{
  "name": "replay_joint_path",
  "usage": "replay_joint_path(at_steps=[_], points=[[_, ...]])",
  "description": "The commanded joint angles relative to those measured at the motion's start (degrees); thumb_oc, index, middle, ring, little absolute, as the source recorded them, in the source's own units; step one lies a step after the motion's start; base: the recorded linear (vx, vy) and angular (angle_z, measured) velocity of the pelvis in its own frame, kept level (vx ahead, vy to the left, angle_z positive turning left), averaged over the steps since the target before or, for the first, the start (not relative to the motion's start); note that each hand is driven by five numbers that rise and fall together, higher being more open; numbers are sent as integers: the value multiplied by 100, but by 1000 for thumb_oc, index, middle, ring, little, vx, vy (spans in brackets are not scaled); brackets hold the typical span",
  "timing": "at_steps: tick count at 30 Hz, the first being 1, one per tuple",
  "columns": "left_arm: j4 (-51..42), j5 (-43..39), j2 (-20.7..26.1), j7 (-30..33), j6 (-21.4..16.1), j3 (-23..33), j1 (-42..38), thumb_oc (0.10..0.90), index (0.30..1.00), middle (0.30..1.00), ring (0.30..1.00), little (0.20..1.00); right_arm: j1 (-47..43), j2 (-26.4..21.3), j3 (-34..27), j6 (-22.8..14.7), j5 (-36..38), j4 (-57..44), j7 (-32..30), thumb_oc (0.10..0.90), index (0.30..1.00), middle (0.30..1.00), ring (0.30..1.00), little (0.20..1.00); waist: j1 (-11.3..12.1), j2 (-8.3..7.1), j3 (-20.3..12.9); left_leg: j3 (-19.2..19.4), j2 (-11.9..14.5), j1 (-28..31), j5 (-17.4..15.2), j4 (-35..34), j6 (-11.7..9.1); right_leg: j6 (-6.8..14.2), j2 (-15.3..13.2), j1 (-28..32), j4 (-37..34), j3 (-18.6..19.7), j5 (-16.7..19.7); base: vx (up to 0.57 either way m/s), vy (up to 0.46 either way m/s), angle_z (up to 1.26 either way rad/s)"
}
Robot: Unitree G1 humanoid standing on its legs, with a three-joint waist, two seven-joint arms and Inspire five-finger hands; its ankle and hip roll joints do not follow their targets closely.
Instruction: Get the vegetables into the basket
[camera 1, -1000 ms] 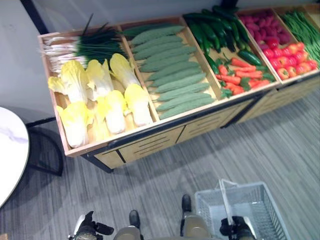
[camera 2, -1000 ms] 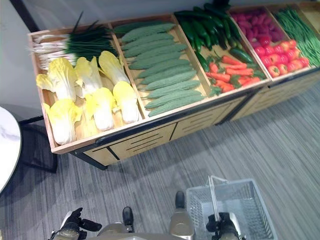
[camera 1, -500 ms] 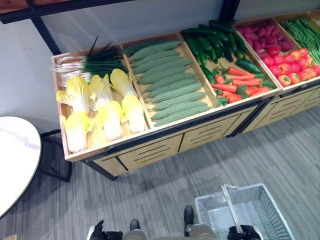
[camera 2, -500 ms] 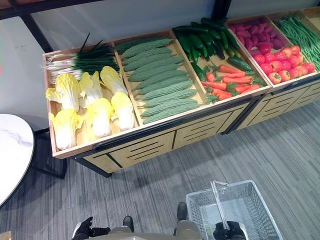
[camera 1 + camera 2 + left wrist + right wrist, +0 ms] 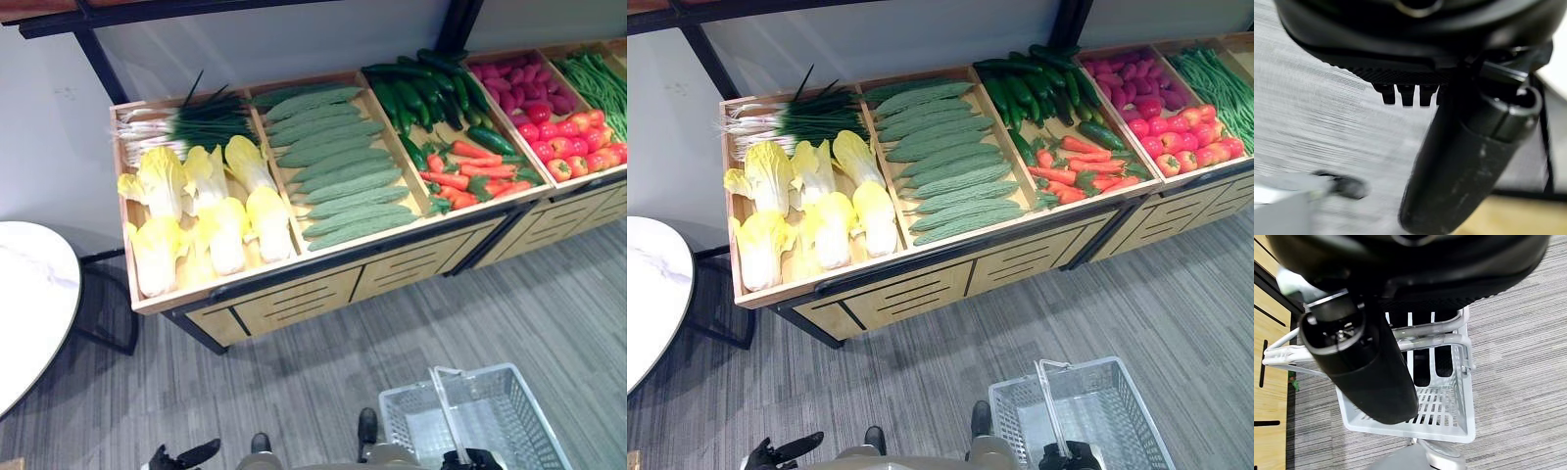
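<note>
1. A long wooden produce stand [image 5: 294, 294] spans the upper half of the frame, split into compartments.
2. The compartments hold, from left to right: cabbages [image 5: 201, 220] with scallions [image 5: 186, 117] behind them, bitter gourds [image 5: 333, 157], cucumbers [image 5: 421, 83] above carrots [image 5: 470, 176], then apples [image 5: 573, 147].
3. A white round table [image 5: 24, 313] sits at the left edge.
4. My grey basket [image 5: 490, 421] hangs at the lower right, holding no vegetables.
5. My right hand [image 5: 1420, 367] is clenched around the basket's handle [image 5: 1440, 333].
6. My left hand [image 5: 784, 452] shows at the bottom left, fingers stretched out, grasping nothing.
</note>
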Motion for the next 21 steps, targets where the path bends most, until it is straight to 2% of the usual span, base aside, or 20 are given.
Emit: replay_joint_path(at_steps=[1, 2, 3, 4, 5, 6, 7, 9, 10, 11, 12, 13, 14, 15, 16, 18, 19, 21], points=[[983, 343, 1470, 227, 136, 732, -129, 900, 1000, 1000, 1000, 1000, -129, -131, -21, -328, -56, -207, -48, 400, 300, 300, 300, 300, -11, -213, 244, -406, -89, -169, -50, 0, -117, 421, -260, 383, 37, -38, -525, 88, 33, -1], [1001, -158, 1315, 942, -435, 750, -572, 900, 1000, 1000, 1000, 1000, -180, -18, 123, -323, -212, -151, -185, 400, 300, 300, 300, 300, -92, -288, 201, -338, -80, -109, -98, 0, -132, 419, -253, 405, 37, 0, -546, 65, 20, -1], [1001, -154, 1311, 950, -439, 750, -582, 900, 1000, 1000, 1000, 1000, -189, -17, 119, -323, -214, -148, -187, 400, 300, 300, 300, 300, -88, -291, 198, -335, -84, -129, -80, 0, -131, 416, -256, 383, 37, 5, -531, 97, 9, -10], [1324, 108, 1499, 1340, -322, 920, -825, 900, 1000, 1000, 1000, 1000, -207, 139, 363, -389, -437, -241, -238, 400, 300, 300, 300, 300, -206, -376, 103, -178, -51, -21, -143, 0, -159, 423, -217, 405, 37, 115, -562, 84, 0, -22], [1499, 174, 1637, 1466, -196, 1061, -835, 900, 1000, 1000, 1000, 1000, -182, 152, 427, -410, -480, -274, -229, 400, 300, 300, 300, 300, -252, -411, 60, -111, -38, 34, -172, 0, -173, 425, -195, 418, 37, 166, -576, 94, 1, -34], [1508, 179, 1651, 1463, -194, 1071, -835, 900, 1000, 1000, 1000, 1000, -182, 160, 438, -409, -480, -277, -230, 400, 300, 300, 300, 300, -248, -420, 61, -97, -37, 42, -177, 0, -174, 425, -193, 418, 37, 179, -577, 77, -6, -46], [1598, 192, 1859, 1777, -207, 1249, -857, 900, 1000, 1000, 1000, 1000, -143, 156, 550, -432, -533, -347, -252, 400, 300, 300, 300, 300, -306, -457, -6, -16, -22, 116, -220, 0, -192, 425, -163, 442, 37, 249, -608, 67, -7, -52], [1518, 220, 2058, 1983, -289, 1390, -867, 900, 1000, 1000, 1000, 1000, -127, 166, 615, -445, -582, -390, -297, 400, 300, 300, 300, 300, -342, -464, -60, 44, -19, 168, -260, 0, -205, 431, -148, 461, 37, 288, -621, 69, 0, -41], [476, 307, 2325, 2663, -785, 1201, -1228, 900, 1000, 1000, 1000, 1000, -47, 142, 671, -471, -659, -435, -428, 400, 300, 300, 300, 300, -356, -420, -80, 42, -27, 185, -296, 0, -197, 441, -154, 493, 37, 286, -636, 39, 19, -18], [257, 623, 2805, 2510, -494, 1087, -1492, 900, 1000, 1000, 1000, 1000, -1, 78, 715, -484, -628, -434, -441, 400, 300, 300, 300, 300, -353, -363, -91, 40, -30, 191, -281, 0, -207, 453, -161, 503, 37, 272, -628, 12, 16, -5], [270, 621, 2824, 2504, -490, 1079, -1513, 900, 1000, 1000, 1000, 1000, -9, 91, 710, -484, -628, -433, -441, 400, 300, 300, 300, 300, -347, -378, -90, 39, -33, 169, -255, 0, -207, 447, -163, 481, 37, 274, -607, -10, 15, 12], [131, 540, 3136, 2467, -387, 1040, -1675, 900, 1000, 1000, 1000, 1000, -58, 12, 706, -477, -518, -412, -441, 400, 300, 300, 300, 300, -356, -335, -108, 33, -33, 162, -248, 0, -215, 459, -167, 475, 37, 263, -605, -18, 12, 15], [-1178, 617, 3349, 2306, -217, 859, -2022, 900, 1000, 1000, 1000, 1000, -82, -105, 538, -397, -399, -687, -448, 400, 300, 300, 300, 300, -315, -275, -97, -20, -40, 149, -215, 0, -207, 489, -192, 491, 37, 200, -580, -5, 23, 14], [-1394, 867, 3048, 2571, -631, 990, -1410, 900, 1000, 1000, 1000, 1000, -60, -120, 443, -362, -584, -519, -495, 400, 300, 300, 300, 300, -302, -269, -78, -72, -49, 132, -207, 0, -202, 473, -191, 488, 37, 181, -579, -5, 16, 13], [-1581, 943, 3097, 2535, -452, 1041, -1440, 900, 1000, 1000, 1000, 1000, -51, -160, 399, -339, -557, -503, -452, 400, 300, 300, 300, 300, -301, -280, -74, -84, -47, 126, -205, 0, -204, 476, -194, 490, 37, 159, -585, -5, 8, 4], [-1908, 1081, 3016, 2708, -532, 929, -1474, 900, 1000, 1000, 1000, 1000, -45, -204, 328, -360, -529, -564, -406, 400, 300, 300, 300, 300, -319, -286, -44, -98, -47, 129, -205, 0, -203, 471, -193, 500, 37, 149, -585, -9, -1, -24], [-3069, 1504, 2661, 2826, -820, 734, -1362, 900, 1000, 1000, 1000, 1000, 29, -154, 307, -363, -584, -565, -387, 400, 300, 300, 300, 300, -317, -298, -14, -112, -48, 137, -202, 0, -202, 468, -196, 517, 37, 144, -586, -1, -5, -16], [-3960, 1979, 2048, 2903, -807, 599, -1032, 900, 1000, 1000, 1000, 1000, 4, -124, 151, -298, -619, -472, -338, 400, 300, 300, 300, 300, -293, -335, 17, -160, -46, 113, -201, 0, -192, 447, -199, 524, 37, 121, -601, 0, -17, 12]])
